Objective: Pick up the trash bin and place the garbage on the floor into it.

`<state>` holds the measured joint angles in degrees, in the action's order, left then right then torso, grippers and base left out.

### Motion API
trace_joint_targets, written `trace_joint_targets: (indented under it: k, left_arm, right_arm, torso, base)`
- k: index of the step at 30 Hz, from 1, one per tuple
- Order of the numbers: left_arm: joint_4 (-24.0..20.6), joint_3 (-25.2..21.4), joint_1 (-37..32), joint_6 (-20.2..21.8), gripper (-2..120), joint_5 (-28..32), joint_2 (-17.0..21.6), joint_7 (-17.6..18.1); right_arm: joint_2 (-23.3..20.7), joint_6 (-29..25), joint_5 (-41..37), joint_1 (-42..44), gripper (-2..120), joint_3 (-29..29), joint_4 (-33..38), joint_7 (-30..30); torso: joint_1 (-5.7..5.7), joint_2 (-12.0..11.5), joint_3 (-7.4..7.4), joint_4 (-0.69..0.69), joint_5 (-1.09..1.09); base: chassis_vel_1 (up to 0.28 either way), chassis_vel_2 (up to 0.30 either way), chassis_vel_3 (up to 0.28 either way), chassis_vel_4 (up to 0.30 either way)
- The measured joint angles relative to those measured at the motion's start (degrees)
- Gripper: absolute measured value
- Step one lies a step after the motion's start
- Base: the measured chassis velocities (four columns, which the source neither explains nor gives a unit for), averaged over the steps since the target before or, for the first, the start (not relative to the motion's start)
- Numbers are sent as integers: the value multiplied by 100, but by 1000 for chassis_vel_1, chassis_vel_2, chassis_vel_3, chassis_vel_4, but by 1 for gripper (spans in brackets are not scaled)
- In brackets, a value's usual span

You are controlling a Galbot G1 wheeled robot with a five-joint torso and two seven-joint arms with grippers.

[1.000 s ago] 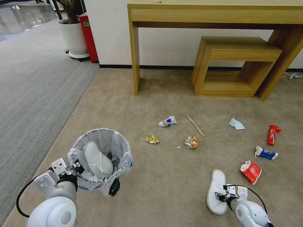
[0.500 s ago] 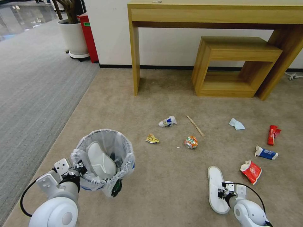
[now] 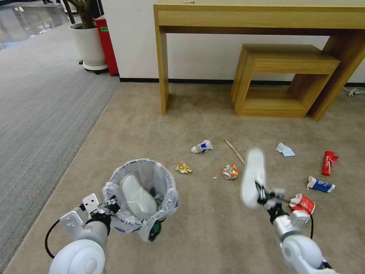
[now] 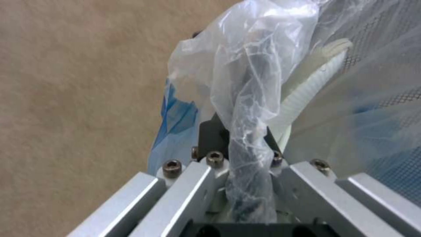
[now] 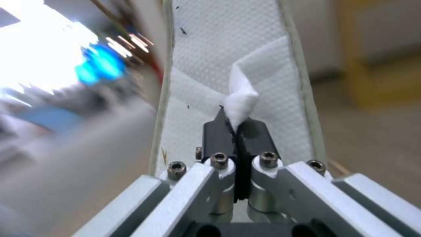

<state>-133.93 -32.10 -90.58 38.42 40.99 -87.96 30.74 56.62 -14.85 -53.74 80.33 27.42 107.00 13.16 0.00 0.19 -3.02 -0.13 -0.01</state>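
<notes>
My right claw (image 3: 262,196) is pinched shut on the strap of a slipper (image 3: 253,177), which hangs clear of the floor (image 3: 205,236), long axis running toward 12 o'clock. The bin (image 3: 142,196) lies at about 9 o'clock from that claw, well apart, and already has a second slipper (image 3: 137,197) inside. My left claw (image 3: 108,203) is clamped on the bin's liner (image 4: 245,98) at its near rim, holding it.

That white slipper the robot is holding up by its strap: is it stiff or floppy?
The thin white quilted slipper probably weighs little and may swing: the right gripper pinches only its bunched strap. Its sole looks straight, so likely semi-stiff.
</notes>
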Motion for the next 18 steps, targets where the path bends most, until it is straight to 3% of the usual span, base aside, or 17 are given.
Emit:
trace_joint_targets:
  k: [1,2,3,5,6,10,18]
  left_arm:
    - [14,53,-13,-7,0,-43,1,-24]
    - [47,189,-37,-28,0,-152,2,-87]
    - [47,189,-37,-28,0,-152,2,-87]
    - [99,335,-40,-44,0,-233,-23,-129]
    - [99,335,-40,-44,0,-233,-23,-129]
    - [240,558,10,-47,0,-369,-144,-192]
    - [288,591,55,-47,0,-435,-159,-216]
  right_arm:
    - [-32,-40,-130,-24,0,5,112,175]
    - [-119,-151,-380,-136,0,-4,345,776]
    - [-119,-151,-380,-136,0,-4,345,776]
    - [-211,-241,-545,-325,0,-129,507,1525]
    - [-211,-241,-545,-325,0,-129,507,1525]
    - [-169,-266,-609,-818,0,-683,628,2627]
    - [99,-229,-75,-1102,0,-1383,229,3223]
  torso:
    - [0,0,0,0,0]
    - [0,0,0,-1,0]
    - [0,0,0,-1,0]
    - [0,0,0,-1,0]
    - [0,0,0,-1,0]
    - [0,0,0,0,0]
    - [0,0,0,0,1]
  base:
    - [0,0,0,0]
    - [0,0,0,0]
    - [0,0,0,0]
    - [0,0,0,0]
    - [0,0,0,0]
    - [0,0,0,0]
    - [0,0,0,0]
